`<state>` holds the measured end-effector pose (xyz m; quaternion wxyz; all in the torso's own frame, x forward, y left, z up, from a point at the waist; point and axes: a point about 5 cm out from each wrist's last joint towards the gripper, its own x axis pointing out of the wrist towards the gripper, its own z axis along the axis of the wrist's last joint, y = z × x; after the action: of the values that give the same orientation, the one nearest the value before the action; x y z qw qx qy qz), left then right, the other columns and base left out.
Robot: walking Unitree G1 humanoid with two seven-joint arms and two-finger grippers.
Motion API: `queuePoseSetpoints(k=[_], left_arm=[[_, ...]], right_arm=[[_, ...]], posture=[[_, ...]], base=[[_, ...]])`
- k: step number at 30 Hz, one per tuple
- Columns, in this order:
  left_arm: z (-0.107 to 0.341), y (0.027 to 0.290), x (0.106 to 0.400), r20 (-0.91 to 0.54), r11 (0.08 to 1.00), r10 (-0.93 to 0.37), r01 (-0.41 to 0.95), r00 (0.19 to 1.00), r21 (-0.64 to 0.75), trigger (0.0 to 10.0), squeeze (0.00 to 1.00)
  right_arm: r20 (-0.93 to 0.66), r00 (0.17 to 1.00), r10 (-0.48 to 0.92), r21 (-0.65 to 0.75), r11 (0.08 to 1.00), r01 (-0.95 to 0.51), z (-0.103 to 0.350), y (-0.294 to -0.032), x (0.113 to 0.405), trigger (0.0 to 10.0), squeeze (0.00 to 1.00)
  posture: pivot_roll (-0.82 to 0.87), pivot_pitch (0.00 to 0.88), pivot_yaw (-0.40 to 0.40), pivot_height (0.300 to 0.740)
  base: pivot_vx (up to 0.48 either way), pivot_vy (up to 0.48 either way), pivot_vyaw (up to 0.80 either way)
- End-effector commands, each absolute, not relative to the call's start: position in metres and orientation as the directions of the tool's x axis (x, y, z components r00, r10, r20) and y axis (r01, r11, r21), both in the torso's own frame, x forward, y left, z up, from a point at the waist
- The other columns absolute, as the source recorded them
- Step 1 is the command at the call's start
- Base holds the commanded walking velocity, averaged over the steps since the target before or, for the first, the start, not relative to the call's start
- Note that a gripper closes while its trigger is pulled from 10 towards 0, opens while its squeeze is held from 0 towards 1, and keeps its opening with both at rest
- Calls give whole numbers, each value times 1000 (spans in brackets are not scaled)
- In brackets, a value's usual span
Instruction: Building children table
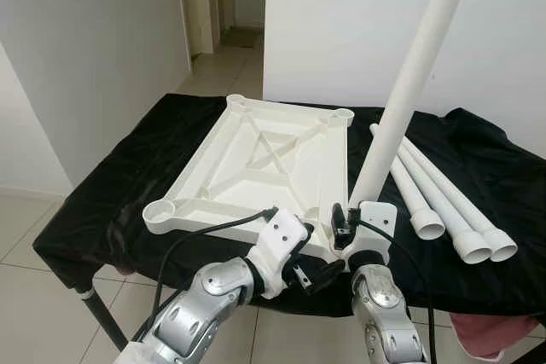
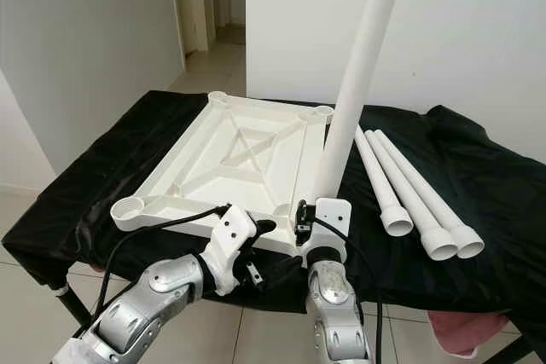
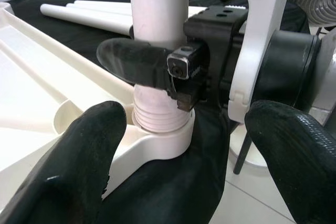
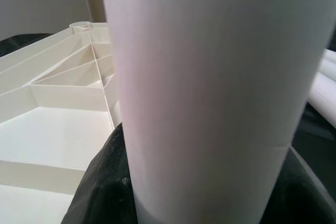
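Your right gripper [image 3: 157, 69] pinches the upright table leg [image 1: 408, 83] at the tabletop's near right corner socket.

In the left wrist view you see one of its black fingers [image 3: 131, 61] pressed across the leg just above the ribbed end, which sits in the round corner socket [image 3: 163, 142]. That view also shows your left gripper [image 3: 184, 171] with its two fingers spread wide, apart from the socket and closing on nothing. The right wrist view gives you the leg's white shaft up close and the ribbed underside of the upside-down tabletop [image 4: 47, 108] beyond it. From the head views you see the leg tilting slightly right as it rises, the tabletop lying on the black cloth [image 1: 111, 176], and three loose legs [image 1: 444, 202] side by side to the right of it.
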<state>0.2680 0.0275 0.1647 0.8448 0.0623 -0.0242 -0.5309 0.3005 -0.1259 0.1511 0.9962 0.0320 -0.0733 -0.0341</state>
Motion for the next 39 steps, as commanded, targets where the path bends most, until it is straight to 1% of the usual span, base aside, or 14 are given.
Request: queuePoseSetpoints(k=[1, 7, 8, 12, 13, 14, 21, 23, 24, 29, 31, 33, 34, 39], left_arm=[[164, 31, 270, -41, 443, -891, 886, 452, 139, 10000, 0], [164, 33, 270, -42, 448, -889, 884, 457, 137, 10000, 0], [164, 33, 270, -42, 448, -888, 883, 457, 137, 10000, 0], [164, 33, 269, -42, 450, -887, 883, 459, 134, 10000, 0], [164, 33, 269, -42, 450, -888, 883, 458, 134, 10000, 0], [164, 33, 269, -42, 450, -888, 883, 458, 134, 10000, 0], [165, 35, 271, -43, 458, -883, 878, 468, 139, 10000, 0], [165, 39, 274, -44, 469, -876, 871, 480, 145, 10000, 0], [166, 40, 275, -43, 474, -874, 868, 484, 146, 10000, 0], [166, 40, 275, -44, 476, -873, 867, 486, 147, 10000, 0], [166, 39, 275, -43, 474, -874, 868, 484, 147, 10000, 0], [167, 39, 274, -42, 472, -875, 869, 482, 145, 10000, 0], [167, 39, 274, -42, 472, -875, 869, 482, 145, 10000, 0], [167, 40, 275, -40, 480, -870, 864, 491, 149, 10000, 0]], right_arm=[[107, 991, -82, 90, 993, 73, 143, -130, 298, 10000, 0], [116, 989, -95, 98, 992, 84, 144, -132, 296, 10000, 0], [130, 987, -97, 95, 992, 85, 145, -134, 294, 10000, 1000], [168, 984, -61, 100, 994, 44, 147, -136, 286, 10000, 1000], [176, 984, -42, 102, 995, 25, 147, -136, 283, 10000, 204], [177, 984, -28, 100, 995, 10, 146, -136, 280, 10000, 0], [167, 986, -6, 92, 996, -10, 140, -139, 273, 10000, 0], [164, 986, 33, 32, 999, -39, 137, -139, 269, 10000, 0], [166, 984, 66, -49, 997, -58, 137, -140, 270, 10000, 0], [181, 980, 87, -85, 994, -73, 139, -140, 272, 10000, 0], [181, 965, 192, -136, 976, -169, 141, -131, 273, 10000, 0], [182, 950, 255, -172, 959, -225, 143, -125, 273, 10000, 0], [182, 950, 255, -172, 959, -225, 143, -125, 273, 10000, 0], [214, 968, 130, -5, 991, -132, 149, -138, 276, 10000, 0]], posture=[[-58, 89, 7, 740], [-58, 92, 6, 740], [-57, 94, 6, 740], [-55, 96, 7, 740], [-56, 97, 8, 740], [-55, 97, 9, 740], [-53, 99, 13, 740], [-52, 99, 15, 740], [-53, 100, 18, 740], [-54, 100, 20, 740], [-53, 98, 21, 740], [-53, 98, 21, 740], [-53, 98, 21, 740], [-48, 96, 14, 740]], base=[[0, 0, 0], [0, 0, 0], [0, 0, 0], [0, 0, 0], [0, 0, 0], [0, 0, 0], [0, 0, 0], [0, 0, 0], [0, 0, 0], [0, 0, 0], [0, 0, 0], [0, 0, 0], [0, 0, 0], [0, 0, 0]])
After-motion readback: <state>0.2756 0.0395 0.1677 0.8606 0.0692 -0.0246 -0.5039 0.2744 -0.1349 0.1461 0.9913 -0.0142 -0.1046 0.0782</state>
